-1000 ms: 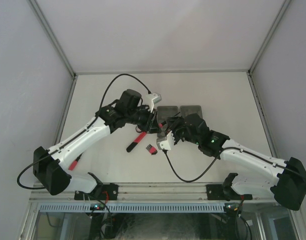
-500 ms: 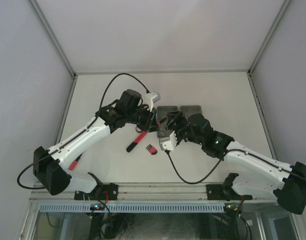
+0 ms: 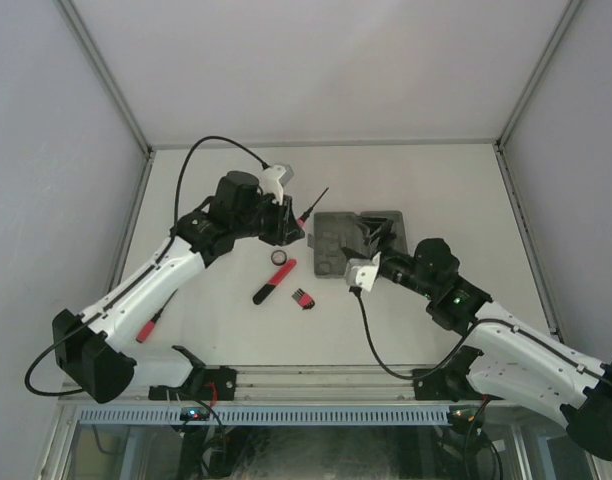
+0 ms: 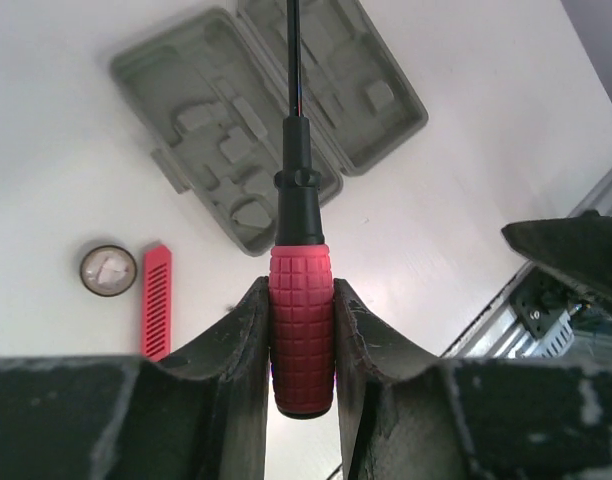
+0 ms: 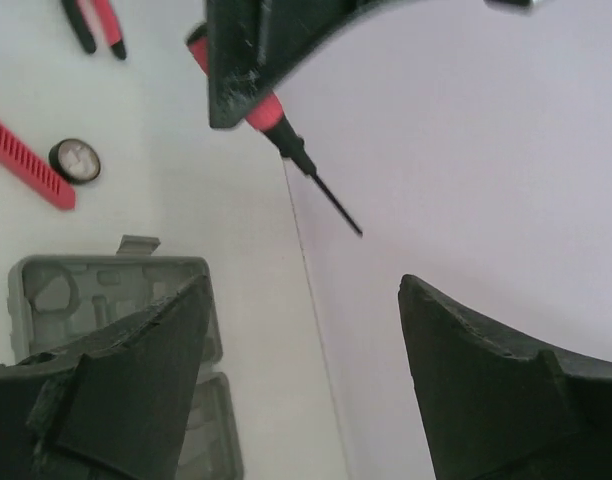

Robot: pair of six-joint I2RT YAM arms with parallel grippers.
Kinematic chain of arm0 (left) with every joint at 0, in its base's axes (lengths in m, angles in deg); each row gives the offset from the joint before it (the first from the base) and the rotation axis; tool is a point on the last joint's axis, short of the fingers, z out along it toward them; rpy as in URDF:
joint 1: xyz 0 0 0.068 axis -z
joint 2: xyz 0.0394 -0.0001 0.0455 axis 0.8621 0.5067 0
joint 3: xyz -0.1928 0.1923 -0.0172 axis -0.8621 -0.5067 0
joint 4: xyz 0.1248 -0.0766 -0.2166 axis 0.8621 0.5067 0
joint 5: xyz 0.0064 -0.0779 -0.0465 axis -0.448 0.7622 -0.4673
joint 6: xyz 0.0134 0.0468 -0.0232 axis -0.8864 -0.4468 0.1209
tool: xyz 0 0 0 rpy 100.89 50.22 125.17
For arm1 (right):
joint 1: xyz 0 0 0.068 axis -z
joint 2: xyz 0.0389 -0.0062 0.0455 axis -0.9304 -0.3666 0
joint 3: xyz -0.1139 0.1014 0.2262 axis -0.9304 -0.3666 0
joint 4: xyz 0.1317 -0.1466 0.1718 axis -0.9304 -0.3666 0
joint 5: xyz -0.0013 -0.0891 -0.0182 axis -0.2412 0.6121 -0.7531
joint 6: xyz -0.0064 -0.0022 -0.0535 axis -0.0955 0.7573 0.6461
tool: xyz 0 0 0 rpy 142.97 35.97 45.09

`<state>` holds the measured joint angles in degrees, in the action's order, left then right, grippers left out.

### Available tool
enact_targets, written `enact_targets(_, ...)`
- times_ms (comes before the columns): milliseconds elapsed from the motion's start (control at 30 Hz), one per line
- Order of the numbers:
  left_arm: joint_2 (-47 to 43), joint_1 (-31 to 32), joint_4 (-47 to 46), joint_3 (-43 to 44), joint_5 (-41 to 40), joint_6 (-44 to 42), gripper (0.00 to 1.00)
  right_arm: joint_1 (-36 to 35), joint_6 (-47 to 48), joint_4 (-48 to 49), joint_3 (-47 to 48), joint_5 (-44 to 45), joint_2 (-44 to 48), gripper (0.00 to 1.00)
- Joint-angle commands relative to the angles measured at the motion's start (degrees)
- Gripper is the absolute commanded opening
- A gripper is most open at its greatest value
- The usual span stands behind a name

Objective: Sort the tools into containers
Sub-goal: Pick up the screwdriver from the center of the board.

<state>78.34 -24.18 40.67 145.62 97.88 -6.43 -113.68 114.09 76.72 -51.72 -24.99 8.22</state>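
Note:
The thin red-handled screwdriver (image 4: 301, 330) is clamped by its handle in my left gripper (image 4: 301, 292), with its black shaft pointing away over the grey case (image 4: 266, 120). In the top view this gripper (image 3: 287, 223) hangs left of the open case (image 3: 338, 240), and the screwdriver (image 3: 314, 203) slants up to the right. My right gripper (image 3: 379, 235) stands open and empty above the case's right half. In its own view, the right gripper (image 5: 301, 330) faces the screwdriver (image 5: 276, 120) and the case (image 5: 106, 290).
A small black ring (image 3: 279, 257), a longer red-black tool (image 3: 274, 281) and a hex key set (image 3: 303, 297) lie left of the case. Red-handled pliers (image 3: 149, 326) lie under the left arm. White walls enclose the table on three sides.
The right gripper opened and drew back to the right from the case's left edge. The left gripper moved up and left, carrying the screwdriver.

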Motion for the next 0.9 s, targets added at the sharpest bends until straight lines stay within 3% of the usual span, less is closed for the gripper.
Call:
enact_targets(0, -4.9, -0.7, -5.2, -1.5, -4.4, 1.5, 0.01, 5.2, -27.0, 18.3, -2.1, -2.9, 2.4, 0.76)
enact_targets(100, -5.9, -0.7, -5.6, -1.5, -6.0, 1.2, 0.03, 7.9, -43.3, 21.3, -1.3, 1.5, 1.6, 0.76)
enact_targets(300, -7.8, -0.8, -6.7, -1.9, -8.4, 1.2, 0.02, 12.6, -65.3, 21.2, -0.2, 3.9, 0.8, 0.75)
enact_targets(433, -8.9, -0.8, -7.9, -2.6, -8.5, 1.0, 0.0, 14.9, -76.1, 16.2, 2.4, 6.8, -0.9, 0.69)
enact_targets(600, -10.5, -0.7, -8.9, -2.8, -9.3, 0.5, 0.0, 18.8, -89.4, 2.6, 9.5, 6.1, -5.4, 0.68)
enact_targets(867, -13.0, -0.8, -13.2, -4.4, -12.3, 2.6, 0.0, 23.0, -105.1, 2.3, 10.8, -0.5, -9.3, 0.69)
